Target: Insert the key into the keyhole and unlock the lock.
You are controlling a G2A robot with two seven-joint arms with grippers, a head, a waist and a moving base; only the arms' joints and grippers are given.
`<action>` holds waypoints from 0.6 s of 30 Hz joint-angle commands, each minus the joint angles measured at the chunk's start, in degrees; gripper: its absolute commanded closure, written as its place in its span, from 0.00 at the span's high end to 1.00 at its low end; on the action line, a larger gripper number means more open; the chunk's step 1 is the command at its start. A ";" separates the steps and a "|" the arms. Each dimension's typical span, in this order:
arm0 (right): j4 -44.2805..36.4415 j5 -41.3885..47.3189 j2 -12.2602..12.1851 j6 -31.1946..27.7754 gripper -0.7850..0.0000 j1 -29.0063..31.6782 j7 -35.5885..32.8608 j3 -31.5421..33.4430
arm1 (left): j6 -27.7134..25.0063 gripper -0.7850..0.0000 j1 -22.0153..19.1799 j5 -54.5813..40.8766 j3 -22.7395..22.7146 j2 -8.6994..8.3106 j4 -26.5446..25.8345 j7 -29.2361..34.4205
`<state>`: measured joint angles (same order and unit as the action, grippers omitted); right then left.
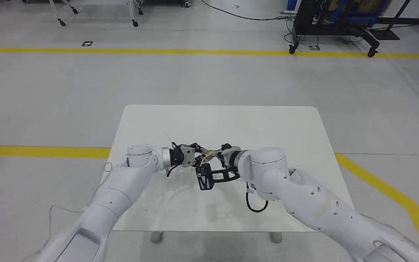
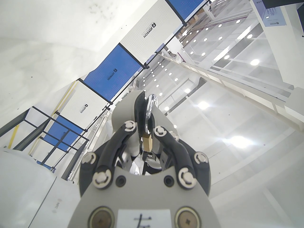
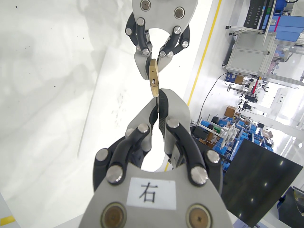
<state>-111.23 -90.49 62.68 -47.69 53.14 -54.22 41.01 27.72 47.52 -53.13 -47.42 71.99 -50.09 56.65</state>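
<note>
The small brass padlock (image 3: 153, 75) with a curved silver shackle (image 2: 151, 106) is held above the white table (image 1: 275, 131), clamped in the left pincer (image 3: 154, 70). Its narrow face with the tiny keyhole (image 3: 154, 81) is turned upward. The right pincer (image 3: 158, 97) meets the lock's near end, its pads pressed together on a thin silver sliver (image 3: 157, 106) too slight to identify.
</note>
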 commanded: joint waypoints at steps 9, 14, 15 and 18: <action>-1.08 0.87 0.27 -0.08 0.00 0.33 -0.44 0.91 | 0.19 0.00 0.25 0.59 -0.66 0.08 -0.01 -0.02; -2.49 1.13 0.03 -0.51 0.00 1.38 -0.59 2.13 | 0.41 0.00 0.46 0.76 -1.10 0.08 -0.11 -0.20; -2.75 1.15 -0.03 -0.63 0.00 1.63 -0.52 2.39 | 0.46 0.00 0.48 0.82 -1.20 0.06 -0.06 -0.22; -3.39 1.03 -0.23 -1.12 0.00 2.44 -0.35 3.02 | 0.66 0.00 0.54 0.94 -1.39 0.08 -0.07 -0.28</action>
<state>-114.49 -89.40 62.49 -48.65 55.38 -54.58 43.90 28.31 48.04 -52.21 -48.77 72.06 -50.15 56.41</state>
